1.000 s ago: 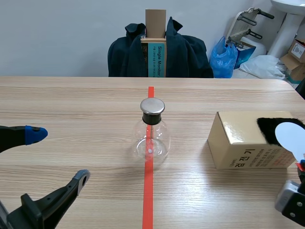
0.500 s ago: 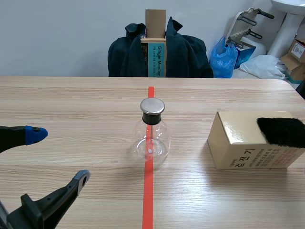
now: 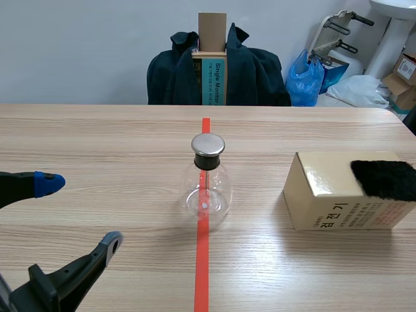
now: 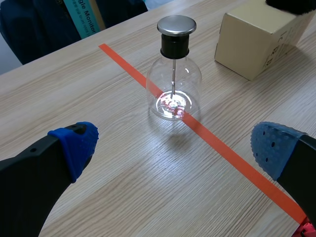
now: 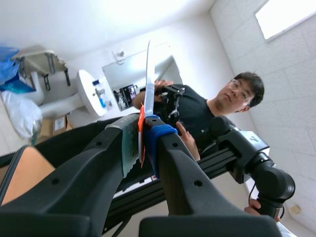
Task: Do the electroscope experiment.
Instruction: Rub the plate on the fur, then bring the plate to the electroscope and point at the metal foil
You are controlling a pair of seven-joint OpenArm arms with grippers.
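Beyond the far edge of the wooden table (image 3: 97, 143), at 12 o'clock, a dark jacket (image 3: 253, 71) hangs around an upright cardboard box (image 3: 212, 65) with a teal label. At about 1 o'clock sits a blue plastic bag (image 3: 305, 81), and a white bag (image 3: 361, 90) lies just beside it toward 2 o'clock. A white pedestal (image 3: 390, 39) stands behind them, with brown cartons (image 3: 404, 78) at its foot. The right wrist view shows a person in a black shirt (image 5: 197, 113), a white sink (image 5: 89, 91) and a wall mirror (image 5: 128, 74).

Robot test lab in a utility room: wooden table (image 3: 97, 143) marked with orange-red tape (image 3: 203, 260), dark jacket (image 3: 257, 75) far behind it, blue bag (image 3: 305, 78), cardboard boxes (image 3: 408, 65) and pedestal sink (image 3: 390, 39) far right.
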